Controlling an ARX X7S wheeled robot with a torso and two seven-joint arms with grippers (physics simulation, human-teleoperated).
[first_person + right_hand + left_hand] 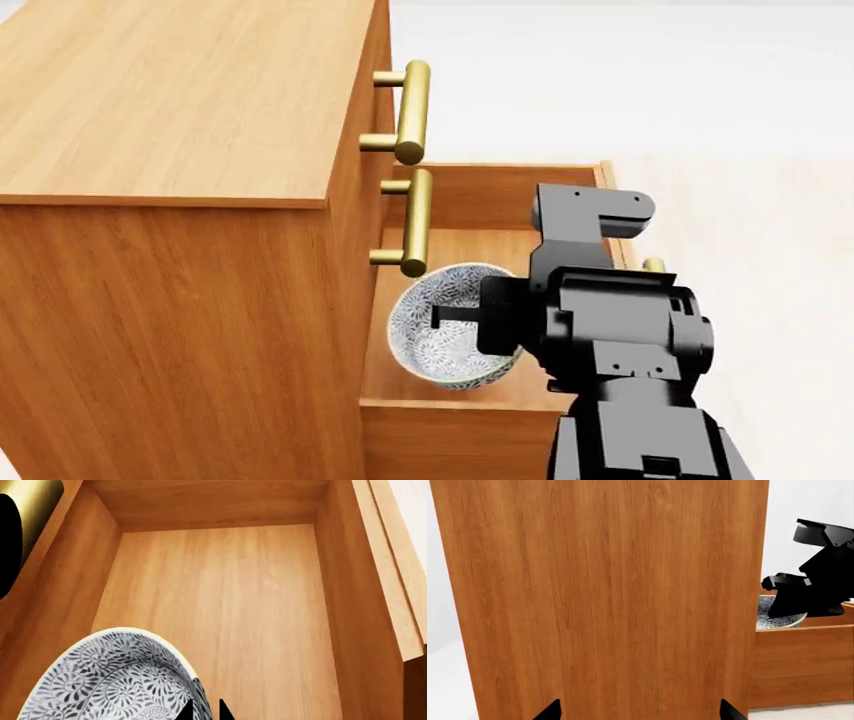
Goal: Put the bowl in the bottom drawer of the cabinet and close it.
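Bowl (447, 325), patterned blue-grey on white, sits low in the centre of the head view, tilted, over the near end of the pulled-out bottom drawer (501, 240). The right gripper (205, 711) pinches its rim: in the right wrist view two black fingertips stand close together at the lower edge of the frame, one on each side of the bowl's wall. The black right arm fills the lower right of the head view and hides part of the bowl. Whether the bowl's base touches the drawer floor cannot be told.

The cabinet (160, 200) takes up the left half of the head view, its top and side in orange-brown wood grain. Two brass handles (414, 98) stick out from its front at upper centre, one above the other.

In the left wrist view the cabinet's side fills most of the frame. The left gripper (639, 712) shows only as two black tips at the bottom edge, set wide apart with nothing between them.
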